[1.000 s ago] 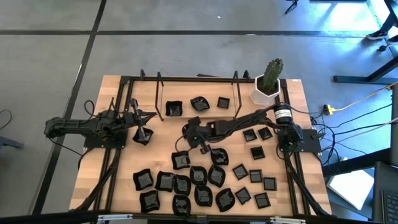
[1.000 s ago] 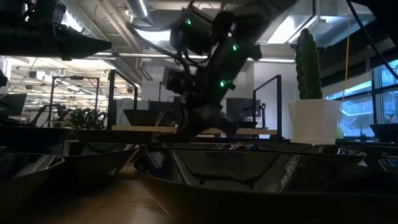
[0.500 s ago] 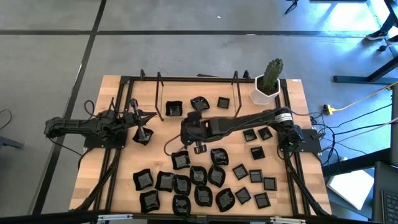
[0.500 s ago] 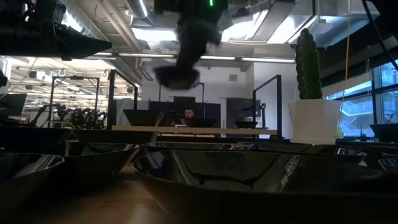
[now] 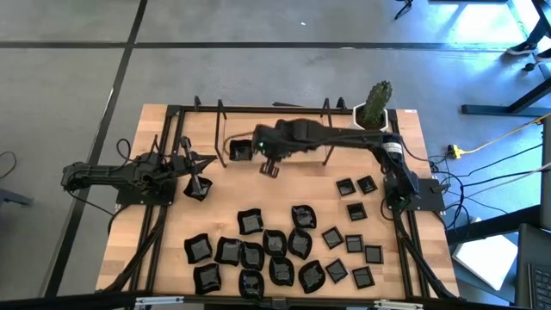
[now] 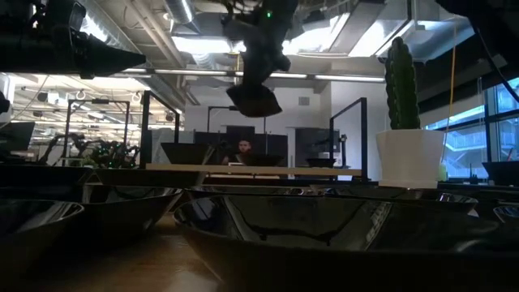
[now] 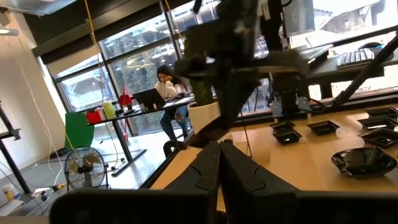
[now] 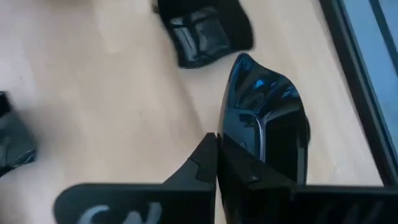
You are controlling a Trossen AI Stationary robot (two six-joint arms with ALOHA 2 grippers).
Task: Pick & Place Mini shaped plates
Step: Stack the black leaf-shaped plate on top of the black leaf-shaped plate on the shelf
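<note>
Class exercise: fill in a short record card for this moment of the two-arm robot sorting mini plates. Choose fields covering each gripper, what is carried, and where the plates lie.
right gripper: shut on a glossy black mini plate, raised over the table's far middle
left gripper: shut, empty, waiting at the table's left side
sorted plates: three lie by the far rail
unsorted plates: many clustered along the near edge and right
bystander object: cactus in white pot, far right corner

Wooden table (image 5: pixel 172 250) at centre frame; white hexagonal pot with green cactus (image 5: pixel 372 110) at its upper right corner; seated person (image 7: pixel 166 84) beyond, left wrist view
</note>
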